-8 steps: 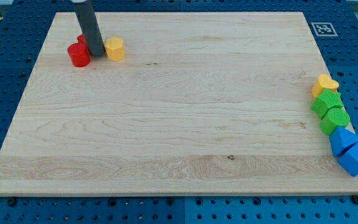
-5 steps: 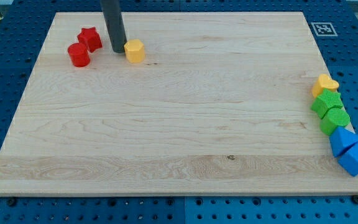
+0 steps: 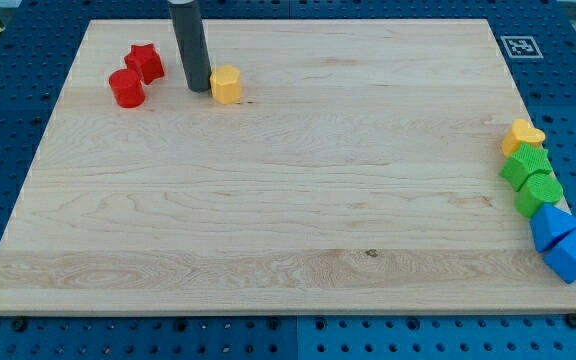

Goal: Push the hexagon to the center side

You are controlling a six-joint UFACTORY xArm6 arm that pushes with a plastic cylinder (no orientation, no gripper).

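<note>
my tip touches the yellow hexagon, which sits just to its right near the worktop top edge (no pincer here, so nothing spreads or pinches). an off-centre push could spin it aside, missing the centre.

A single camera looks down on the table from above and from the near long edge, tilted forward, so the far edge at the view's top appears shorter than the near one. It stands far enough back to take in the whole wooden top, with blue perforated base showing on all sides (its mounting cannot be told). A square black-and-white marker sits in the top right corner. The dark rod enters from the view's top edge, its upper part cut off. There is no second view to compare.
</note>
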